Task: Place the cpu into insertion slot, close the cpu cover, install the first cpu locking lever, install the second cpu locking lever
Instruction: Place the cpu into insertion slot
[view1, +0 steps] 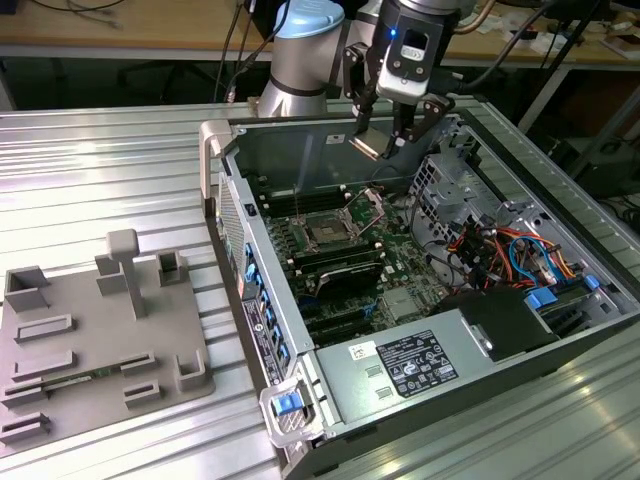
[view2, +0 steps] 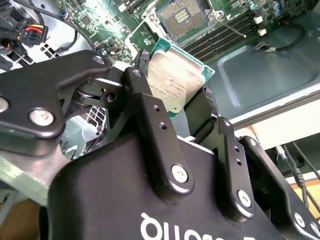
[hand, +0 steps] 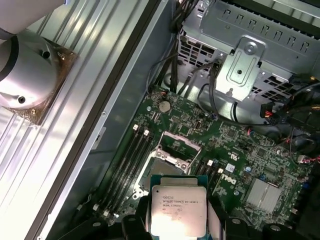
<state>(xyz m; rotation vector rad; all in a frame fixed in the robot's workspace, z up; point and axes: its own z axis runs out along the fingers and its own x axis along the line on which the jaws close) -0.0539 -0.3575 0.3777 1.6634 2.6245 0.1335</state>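
Note:
My gripper (view1: 385, 138) is shut on the cpu (view1: 372, 144), a flat square chip with a dull silver top, holding it by two opposite edges. It hangs above the open computer case, over the back part of the green motherboard. In both wrist views the cpu (view2: 175, 80) (hand: 178, 212) sits between the black fingers (view2: 150, 115). Below it lies the insertion slot (view1: 328, 232) (view2: 182, 17) (hand: 167, 167), a dark square socket with a silvery rim, standing open. The cpu cover (view1: 372, 207) (hand: 179, 144) is tilted up at the socket's far side.
Long black memory slots (view1: 340, 265) flank the socket. A metal drive cage (hand: 240, 65) and bundled cables (view1: 510, 250) fill the case on the exterior view's right, with the power supply (view1: 420, 365) in front. A grey fixture tray (view1: 100, 340) lies on the ribbed table at the left.

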